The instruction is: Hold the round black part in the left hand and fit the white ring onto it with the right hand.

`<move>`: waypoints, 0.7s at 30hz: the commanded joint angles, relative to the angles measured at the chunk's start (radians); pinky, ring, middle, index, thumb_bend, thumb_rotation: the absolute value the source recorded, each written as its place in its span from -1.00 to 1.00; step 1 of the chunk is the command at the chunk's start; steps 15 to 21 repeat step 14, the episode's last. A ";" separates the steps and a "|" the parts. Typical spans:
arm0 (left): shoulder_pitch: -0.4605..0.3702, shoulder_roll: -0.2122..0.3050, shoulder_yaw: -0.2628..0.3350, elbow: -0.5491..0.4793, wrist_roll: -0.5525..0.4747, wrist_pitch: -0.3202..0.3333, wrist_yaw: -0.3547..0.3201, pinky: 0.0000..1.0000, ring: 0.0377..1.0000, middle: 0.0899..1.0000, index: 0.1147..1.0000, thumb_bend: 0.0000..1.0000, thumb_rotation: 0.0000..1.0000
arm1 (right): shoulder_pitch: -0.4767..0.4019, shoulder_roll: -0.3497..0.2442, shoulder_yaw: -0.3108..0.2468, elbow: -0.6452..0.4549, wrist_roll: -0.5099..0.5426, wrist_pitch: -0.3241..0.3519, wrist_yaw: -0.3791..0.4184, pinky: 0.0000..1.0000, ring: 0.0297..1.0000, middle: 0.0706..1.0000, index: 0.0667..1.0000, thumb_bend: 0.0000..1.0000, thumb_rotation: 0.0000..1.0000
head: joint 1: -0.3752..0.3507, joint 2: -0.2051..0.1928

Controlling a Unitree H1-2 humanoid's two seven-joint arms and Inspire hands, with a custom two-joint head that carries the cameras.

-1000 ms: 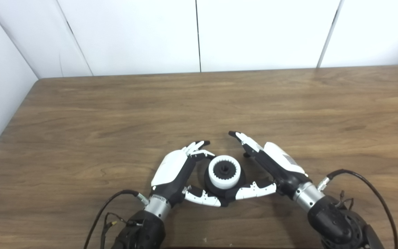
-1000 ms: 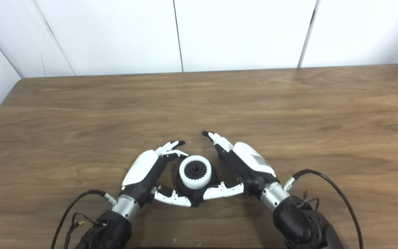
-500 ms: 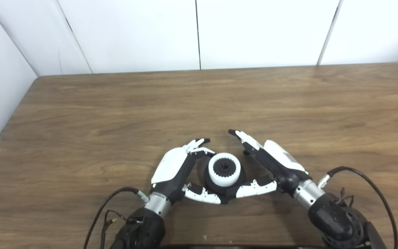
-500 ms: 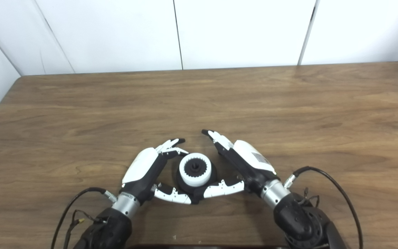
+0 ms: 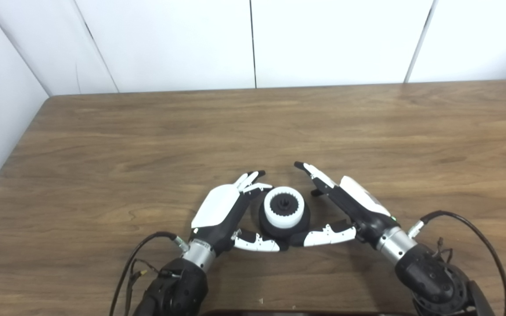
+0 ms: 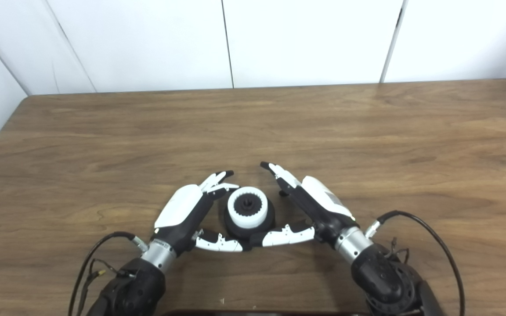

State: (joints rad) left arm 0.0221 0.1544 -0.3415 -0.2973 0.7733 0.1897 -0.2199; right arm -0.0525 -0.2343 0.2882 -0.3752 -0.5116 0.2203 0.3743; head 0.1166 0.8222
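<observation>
**Ring on black part, both hands cupped round it**

Left robot hand [image 5: 222, 210] lies on the counter [image 5: 147, 140] just left of the black part [image 5: 284, 221]. Fingers [image 5: 251, 180] spread and extended, tips near the part's far-left edge; thumb stretched along the near side, tip close to the base. Holds nothing.

Centre: black part sits flat on the counter near its front edge. White ring [image 5: 284, 211] seated on top, toothed inside, dark hub showing through the middle.

Right robot hand [image 5: 352, 206] mirrors the left, just right of the part. Fingers [image 5: 316, 175] spread, reaching past the far side, apart from the ring. Thumb runs along the near side; whether it touches the base, cannot tell.
</observation>
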 commanded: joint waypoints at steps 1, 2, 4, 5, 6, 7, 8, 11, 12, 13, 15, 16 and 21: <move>-0.016 0.018 0.004 -0.016 0.020 0.037 -0.034 0.85 1.00 1.00 0.73 1.00 -0.22 | -0.017 0.000 -0.019 -0.020 0.006 -0.016 -0.032 0.69 1.00 1.00 1.00 1.00 0.21 | 0.000 0.002; -0.018 0.021 0.004 -0.020 0.026 0.045 -0.045 0.85 1.00 1.00 0.82 1.00 -0.19 | -0.015 0.002 -0.025 -0.023 0.009 -0.016 -0.035 0.67 0.98 1.00 1.00 1.00 0.20 | -0.001 0.002; -0.022 0.028 0.007 -0.031 0.035 0.059 -0.066 0.86 1.00 1.00 0.94 1.00 -0.14 | -0.009 0.009 -0.040 -0.027 0.024 -0.018 -0.045 0.64 0.97 1.00 1.00 1.00 0.19 | -0.004 0.001; -0.022 0.031 0.011 -0.038 0.032 0.067 -0.075 0.89 1.00 1.00 0.97 1.00 -0.11 | -0.004 0.014 -0.048 -0.027 0.036 -0.024 -0.053 0.63 0.95 1.00 1.00 1.00 0.20 | -0.004 0.001; -0.021 0.032 0.018 -0.045 0.024 0.075 -0.084 0.93 1.00 1.00 0.99 1.00 -0.08 | 0.003 0.020 -0.058 -0.027 0.052 -0.033 -0.064 0.62 0.94 1.00 1.00 1.00 0.22 | -0.004 0.001; -0.018 0.031 0.029 -0.050 0.006 0.078 -0.086 0.98 1.00 1.00 1.00 1.00 -0.04 | 0.015 0.030 -0.070 -0.028 0.069 -0.041 -0.079 0.64 0.94 1.00 1.00 1.00 0.30 | -0.006 0.000; -0.015 0.030 0.036 -0.053 -0.007 0.078 -0.087 0.99 1.00 1.00 1.00 1.00 -0.02 | 0.022 0.037 -0.077 -0.028 0.080 -0.046 -0.089 0.65 0.94 1.00 1.00 1.00 0.34 | -0.006 0.000; 0.009 0.011 0.085 -0.049 -0.083 0.038 -0.033 0.93 1.00 1.00 1.00 1.00 0.15 | 0.063 0.086 -0.107 -0.023 0.110 -0.103 -0.172 0.62 0.85 0.94 0.93 0.70 0.58 | -0.014 -0.004; 0.023 -0.003 0.107 -0.041 -0.120 0.001 0.007 0.89 1.00 1.00 1.00 1.00 0.18 | 0.075 0.107 -0.115 -0.021 0.110 -0.125 -0.209 0.60 0.82 0.90 0.89 0.64 0.61 | -0.014 -0.004; 0.037 -0.021 0.131 -0.031 -0.162 -0.040 0.049 0.80 0.97 0.99 0.99 0.99 0.21 | 0.086 0.131 -0.125 -0.017 0.109 -0.151 -0.248 0.57 0.77 0.84 0.82 0.56 0.64 | -0.014 -0.007; 0.047 -0.032 0.147 -0.024 -0.191 -0.069 0.077 0.69 0.92 0.97 0.96 0.97 0.22 | 0.093 0.147 -0.131 -0.012 0.109 -0.169 -0.276 0.53 0.71 0.78 0.76 0.50 0.65 | -0.014 -0.008; 0.047 -0.032 0.147 -0.024 -0.191 -0.069 0.077 0.69 0.92 0.97 0.96 0.97 0.22 | 0.093 0.147 -0.131 -0.012 0.109 -0.169 -0.276 0.53 0.71 0.78 0.76 0.50 0.65 | -0.014 -0.008; 0.047 -0.032 0.147 -0.024 -0.191 -0.069 0.077 0.69 0.92 0.97 0.96 0.97 0.22 | 0.093 0.147 -0.131 -0.012 0.109 -0.169 -0.276 0.53 0.71 0.78 0.76 0.50 0.65 | -0.014 -0.008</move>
